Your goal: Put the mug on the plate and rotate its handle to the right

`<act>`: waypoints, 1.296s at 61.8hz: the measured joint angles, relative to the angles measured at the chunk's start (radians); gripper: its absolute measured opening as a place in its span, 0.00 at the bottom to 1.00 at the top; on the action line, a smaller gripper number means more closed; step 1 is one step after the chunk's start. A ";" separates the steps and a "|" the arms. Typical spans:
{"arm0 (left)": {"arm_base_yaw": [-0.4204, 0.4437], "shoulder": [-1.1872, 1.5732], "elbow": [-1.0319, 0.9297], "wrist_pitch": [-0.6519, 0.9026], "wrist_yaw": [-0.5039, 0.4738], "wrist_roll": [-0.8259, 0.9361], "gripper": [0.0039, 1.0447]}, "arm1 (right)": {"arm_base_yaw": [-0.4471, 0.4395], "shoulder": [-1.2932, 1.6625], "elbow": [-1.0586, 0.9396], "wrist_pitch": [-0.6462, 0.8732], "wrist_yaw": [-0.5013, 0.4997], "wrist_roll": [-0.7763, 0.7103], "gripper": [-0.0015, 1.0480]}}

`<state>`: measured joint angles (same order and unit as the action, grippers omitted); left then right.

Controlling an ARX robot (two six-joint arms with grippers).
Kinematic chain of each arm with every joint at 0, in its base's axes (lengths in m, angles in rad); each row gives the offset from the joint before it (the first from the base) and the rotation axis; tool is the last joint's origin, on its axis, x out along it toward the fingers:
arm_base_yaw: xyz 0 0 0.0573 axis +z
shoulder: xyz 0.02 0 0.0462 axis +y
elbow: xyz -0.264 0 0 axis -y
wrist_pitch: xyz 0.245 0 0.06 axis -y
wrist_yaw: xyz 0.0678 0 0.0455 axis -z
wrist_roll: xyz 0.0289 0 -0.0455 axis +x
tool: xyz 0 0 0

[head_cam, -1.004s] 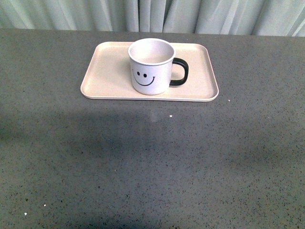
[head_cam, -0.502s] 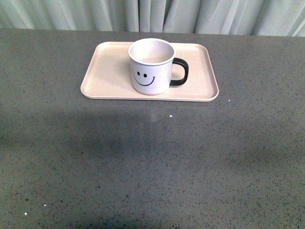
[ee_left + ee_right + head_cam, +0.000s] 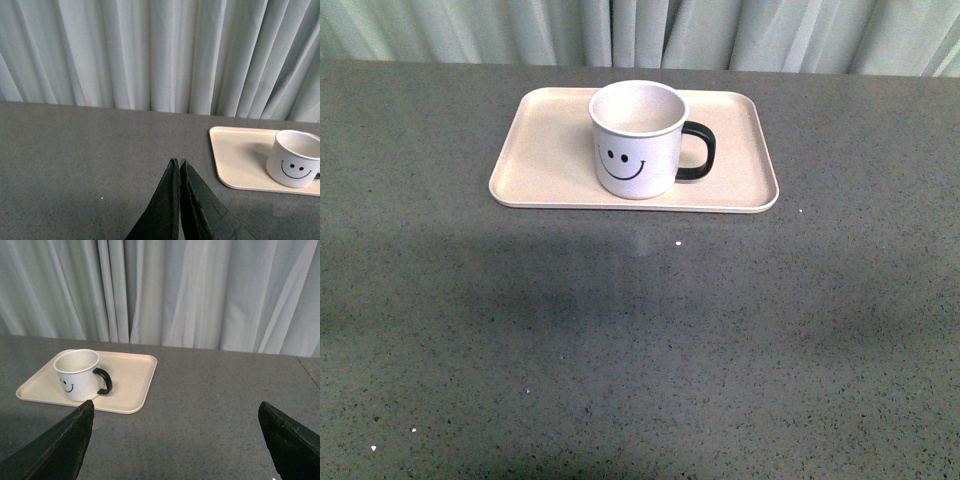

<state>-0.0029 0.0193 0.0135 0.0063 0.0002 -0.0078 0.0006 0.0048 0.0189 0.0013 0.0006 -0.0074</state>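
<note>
The white mug [image 3: 637,140] with a black smiley face stands upright on the pale pink-beige plate [image 3: 545,150], near its middle. Its black handle [image 3: 698,151] points right in the front view. No gripper shows in the front view. In the left wrist view my left gripper [image 3: 179,162] is shut and empty, above the table, apart from the plate [image 3: 235,155] and mug [image 3: 293,159]. In the right wrist view my right gripper [image 3: 176,407] is open and empty, back from the plate [image 3: 130,377], the mug [image 3: 77,374] and its handle [image 3: 103,381].
The grey speckled table [image 3: 640,340] spreads around the plate. Pale curtains [image 3: 640,30] hang behind the table's far edge. A few small white specks [image 3: 679,243] lie on the table.
</note>
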 joint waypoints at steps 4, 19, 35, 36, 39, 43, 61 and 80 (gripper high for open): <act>0.000 -0.002 0.000 -0.006 0.000 0.000 0.01 | 0.000 0.000 0.000 0.000 -0.001 0.000 0.91; 0.000 -0.003 0.000 -0.006 0.000 0.000 0.20 | -0.051 0.087 0.063 -0.160 -0.159 0.002 0.91; 0.000 -0.003 0.000 -0.006 0.000 0.000 0.63 | -0.265 0.871 0.454 -0.053 -0.341 -0.048 0.91; 0.000 -0.003 0.000 -0.006 0.000 0.000 0.65 | -0.263 0.922 0.486 -0.027 -0.334 -0.051 0.91; 0.000 -0.003 0.000 -0.006 0.000 0.000 0.73 | -0.253 1.020 0.555 -0.004 -0.321 -0.058 0.91; 0.000 -0.003 0.000 -0.006 0.000 0.000 0.83 | -0.224 1.162 0.659 -0.005 -0.311 -0.062 0.91; 0.000 -0.003 0.000 -0.006 0.000 0.003 0.91 | 0.012 1.732 1.189 -0.225 -0.254 -0.093 0.91; 0.000 -0.003 0.000 -0.006 0.000 0.003 0.91 | 0.145 2.060 1.554 -0.415 -0.190 -0.098 0.91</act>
<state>-0.0025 0.0162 0.0135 -0.0002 0.0002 -0.0051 0.1452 2.0644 1.5730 -0.4137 -0.1894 -0.1059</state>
